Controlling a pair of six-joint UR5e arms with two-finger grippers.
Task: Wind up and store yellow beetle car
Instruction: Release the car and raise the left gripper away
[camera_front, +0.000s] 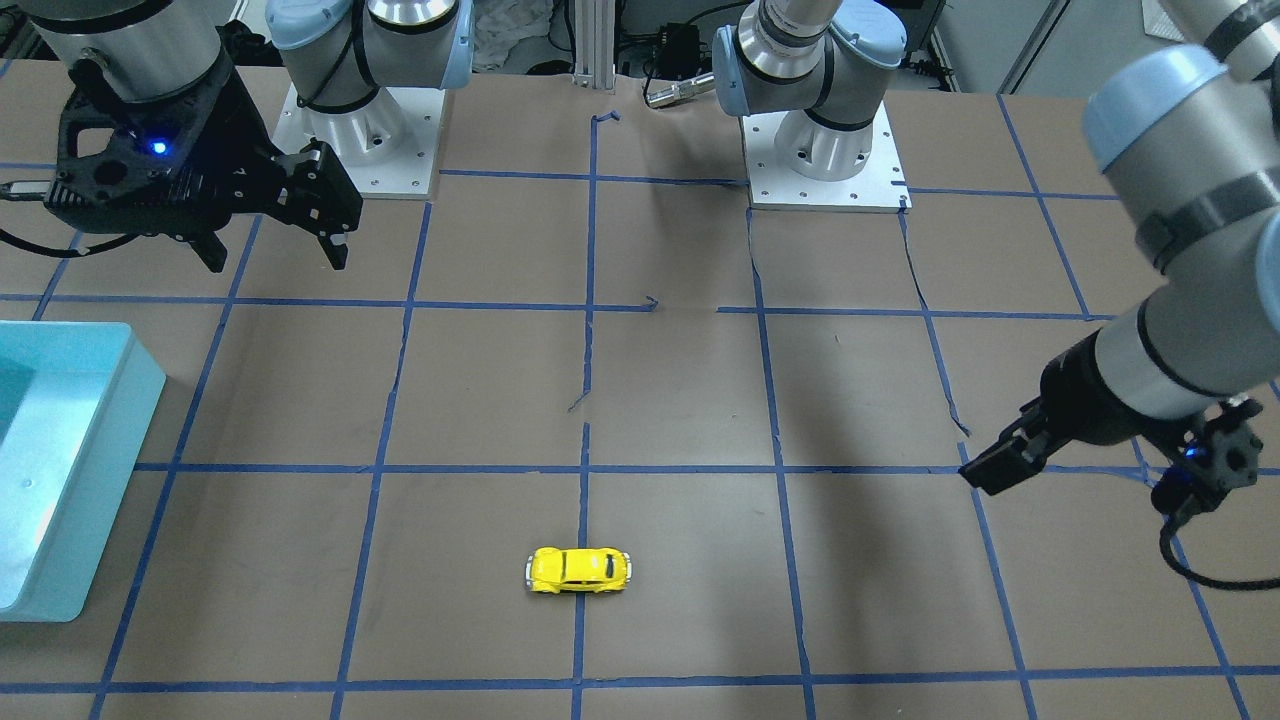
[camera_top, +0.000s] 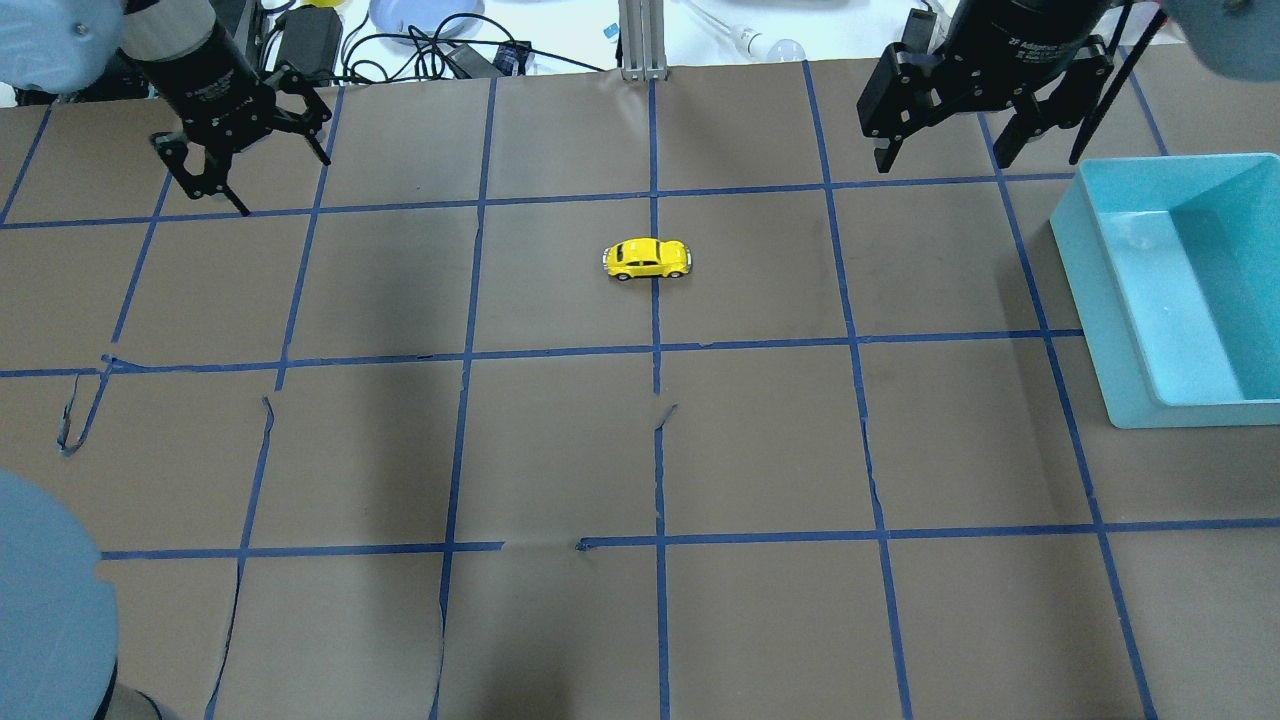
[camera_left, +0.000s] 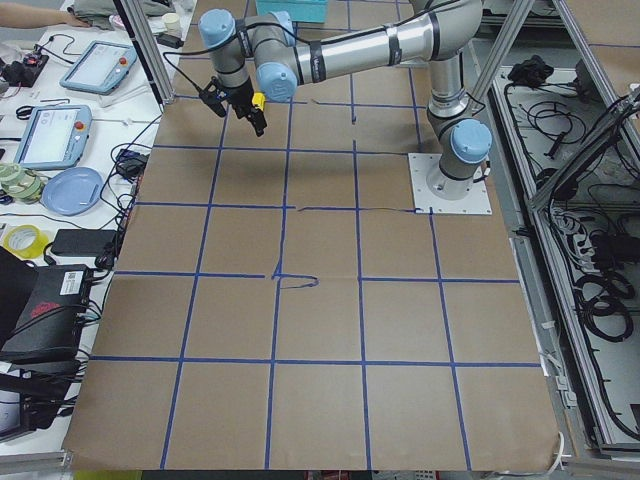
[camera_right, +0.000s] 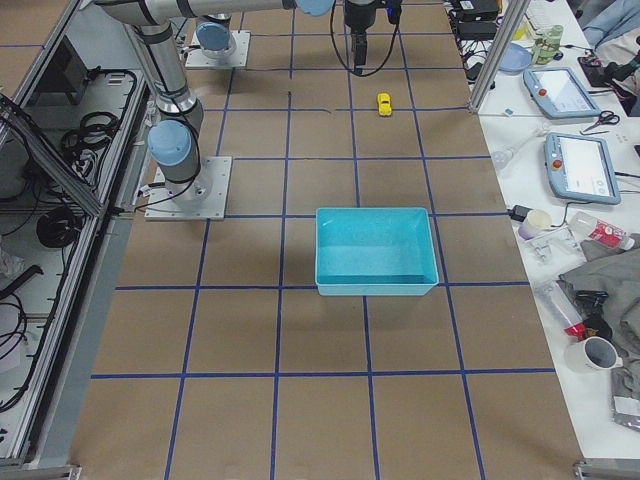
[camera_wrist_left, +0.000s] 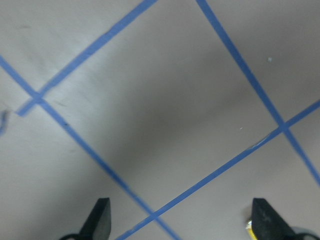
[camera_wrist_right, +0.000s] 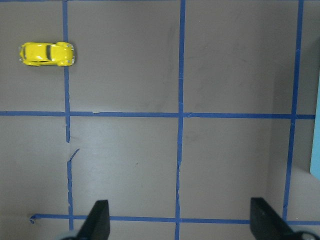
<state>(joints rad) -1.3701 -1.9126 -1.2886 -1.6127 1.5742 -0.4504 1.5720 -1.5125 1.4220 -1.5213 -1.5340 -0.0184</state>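
The yellow beetle car (camera_top: 647, 259) stands on its wheels on the brown table, on a blue tape line near the far middle. It also shows in the front view (camera_front: 578, 571), the right side view (camera_right: 384, 104) and the right wrist view (camera_wrist_right: 46, 54). My left gripper (camera_top: 285, 185) is open and empty, held above the table far to the car's left; its fingers frame bare table in the left wrist view (camera_wrist_left: 182, 220). My right gripper (camera_top: 940, 160) is open and empty, above the table to the car's right, also seen in the front view (camera_front: 277, 262) and the right wrist view (camera_wrist_right: 180, 220).
A teal open bin (camera_top: 1090, 300) stands at the table's right side, next to my right gripper; it also shows in the front view (camera_front: 110, 480) and the right side view (camera_right: 375, 285). Blue tape lines grid the brown table (camera_top: 560, 450). Cables and clutter lie beyond the far edge.
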